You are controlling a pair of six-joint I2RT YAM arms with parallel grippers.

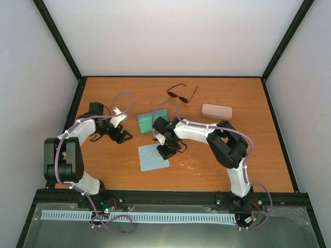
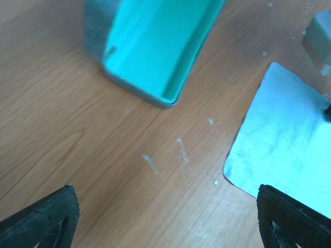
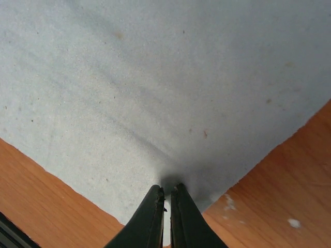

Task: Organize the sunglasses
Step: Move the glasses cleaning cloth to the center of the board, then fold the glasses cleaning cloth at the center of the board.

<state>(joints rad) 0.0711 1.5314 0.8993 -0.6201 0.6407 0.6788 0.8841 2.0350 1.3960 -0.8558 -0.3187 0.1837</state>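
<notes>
One black sunglasses [image 1: 181, 94], long side left-right, arms toward far wall. One pink case [image 1: 216, 111], one teal case [image 1: 146, 121], one blue cloth [image 1: 151, 160]. Left tool [image 2: 165, 206] spread; right tool [image 3: 166, 195] pinching blue cloth.

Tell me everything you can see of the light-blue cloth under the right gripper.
The cloth is a pale blue, matte square of fine-grained fabric lying flat on the wooden table, near its centre. The right gripper pinches it at one corner, fingers closed, raising a faint crease.
</notes>
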